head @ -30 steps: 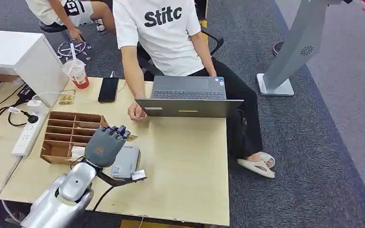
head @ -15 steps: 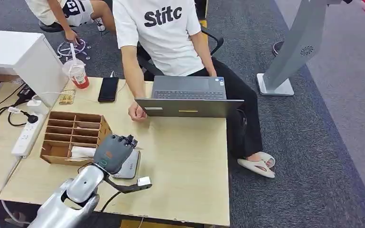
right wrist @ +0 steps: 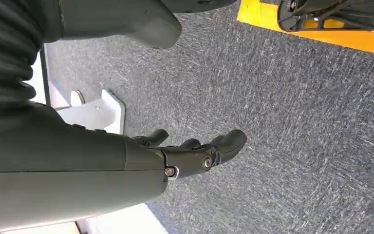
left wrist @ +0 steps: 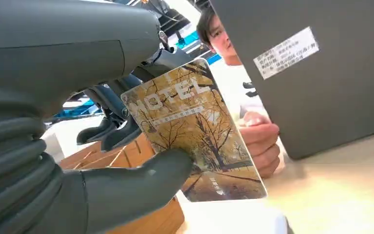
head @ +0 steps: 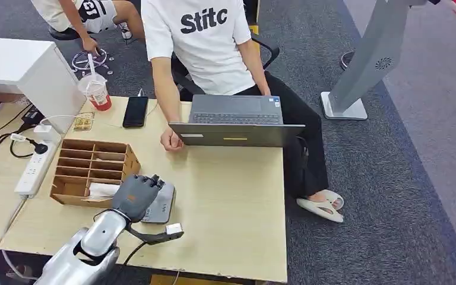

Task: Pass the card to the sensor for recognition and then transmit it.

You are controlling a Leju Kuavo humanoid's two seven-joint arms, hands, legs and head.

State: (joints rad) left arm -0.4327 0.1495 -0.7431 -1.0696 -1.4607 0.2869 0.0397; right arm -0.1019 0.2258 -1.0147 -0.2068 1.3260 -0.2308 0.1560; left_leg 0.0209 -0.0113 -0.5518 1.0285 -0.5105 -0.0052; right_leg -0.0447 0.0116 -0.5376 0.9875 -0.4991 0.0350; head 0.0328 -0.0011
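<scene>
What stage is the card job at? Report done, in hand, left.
Done: the left robot hand holds the hotel card, already out of the wooden organizer.
In hand: it hovers over the grey sensor on the table.
Left: handing the card on; the right robot hand hangs empty over carpet.

A person in a white T-shirt (head: 205, 41) sits at the far side of the desk (head: 237, 202), fist beside a grey laptop (head: 236, 122). At upper left stand a red-labelled cup (head: 97, 92), a black phone (head: 135, 111), a wooden organizer (head: 92, 169) and a white power strip (head: 32, 169).
</scene>
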